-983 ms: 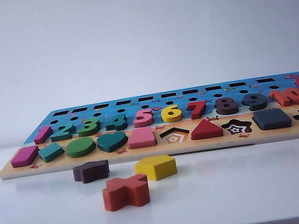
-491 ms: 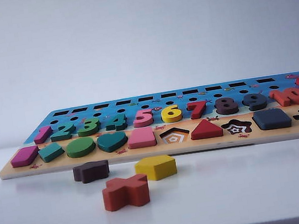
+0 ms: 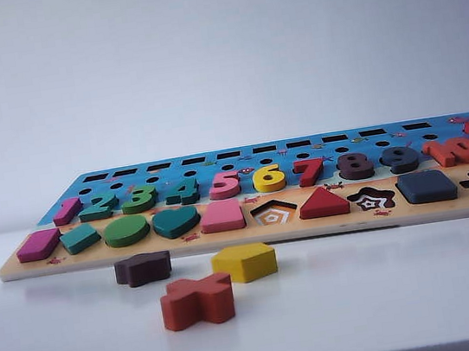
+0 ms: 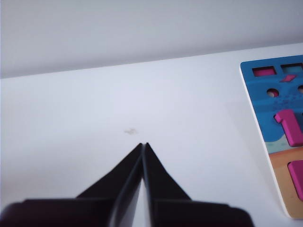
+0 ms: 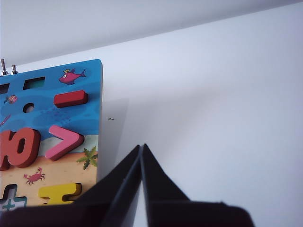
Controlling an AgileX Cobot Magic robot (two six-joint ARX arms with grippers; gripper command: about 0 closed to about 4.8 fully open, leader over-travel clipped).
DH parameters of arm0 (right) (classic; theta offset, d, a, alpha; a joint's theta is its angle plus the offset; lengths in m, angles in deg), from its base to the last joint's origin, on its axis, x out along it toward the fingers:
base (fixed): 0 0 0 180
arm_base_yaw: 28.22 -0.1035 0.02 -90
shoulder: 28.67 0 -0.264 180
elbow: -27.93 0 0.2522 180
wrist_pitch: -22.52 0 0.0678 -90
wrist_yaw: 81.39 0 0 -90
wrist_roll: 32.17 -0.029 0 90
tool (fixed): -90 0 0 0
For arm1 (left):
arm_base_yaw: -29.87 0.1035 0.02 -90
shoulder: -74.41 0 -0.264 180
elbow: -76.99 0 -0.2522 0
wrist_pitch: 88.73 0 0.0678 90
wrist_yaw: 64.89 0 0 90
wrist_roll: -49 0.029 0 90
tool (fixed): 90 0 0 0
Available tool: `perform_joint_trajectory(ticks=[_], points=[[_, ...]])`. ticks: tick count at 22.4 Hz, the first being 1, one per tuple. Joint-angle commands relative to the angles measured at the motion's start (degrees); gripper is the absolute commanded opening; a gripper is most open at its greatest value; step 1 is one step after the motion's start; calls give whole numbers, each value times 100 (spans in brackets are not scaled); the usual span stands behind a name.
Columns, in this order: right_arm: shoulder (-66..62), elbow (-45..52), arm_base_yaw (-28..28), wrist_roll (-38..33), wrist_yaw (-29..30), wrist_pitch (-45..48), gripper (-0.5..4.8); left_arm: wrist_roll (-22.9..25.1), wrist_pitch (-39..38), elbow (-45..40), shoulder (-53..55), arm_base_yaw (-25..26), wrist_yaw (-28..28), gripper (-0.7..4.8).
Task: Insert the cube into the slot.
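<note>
Black left hand point(image 4: 144, 145) and right hand point(image 5: 142, 146) hover closed and empty over the white counter point(image 4: 94, 142); navy cube point(image 3: 426, 186) fills the slot.

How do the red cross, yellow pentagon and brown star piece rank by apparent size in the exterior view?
1. Red cross, though it lies nearest the camera.
2. Yellow pentagon.
3. Brown star piece, close to the pentagon, so that ranking is unsure.

1. Light is bright, even and soft, washing the white table point(image 3: 391, 293) nearly featureless.
2. Loose pieces cast only faint shadows.
3. The exterior view looks slightly hazy; both wrist views are soft.
</note>
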Motion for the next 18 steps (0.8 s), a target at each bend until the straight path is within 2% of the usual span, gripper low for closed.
perform_joint_trajectory(ticks=[1,18], points=[[15,11,-9,-13,-9,35,-4,20,66,-4,-4,-2,-7,9],[15,9,-11,-13,-7,35,-3,-31,-315,-4,-4,-2,140,10]])
